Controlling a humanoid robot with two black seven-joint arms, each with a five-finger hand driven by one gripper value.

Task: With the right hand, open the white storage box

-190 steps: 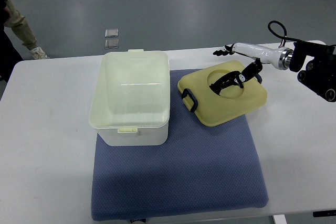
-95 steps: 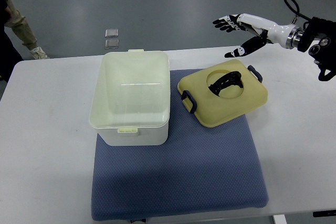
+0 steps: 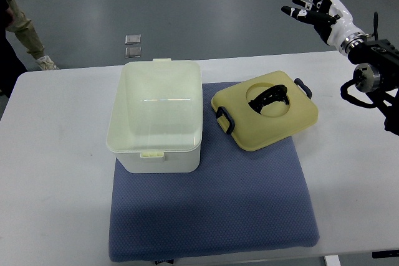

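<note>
- Right robot hand (image 3: 316, 8) is raised past the far edge of the tabletop (image 3: 56, 172), fingers spread wide, nothing held.
- Box (image 3: 158, 115) is seen open, well left of and nearer than that hand, on the blue mat (image 3: 212, 210); long axis runs near-to-far, mouth upward.
- Lid (image 3: 265, 113) lies beside it, handle up, judged set aside to clear the opening.

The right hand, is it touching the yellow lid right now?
Apart. The top view shows the right hand raised, fingers spread, well clear of the lid on the mat.
</note>
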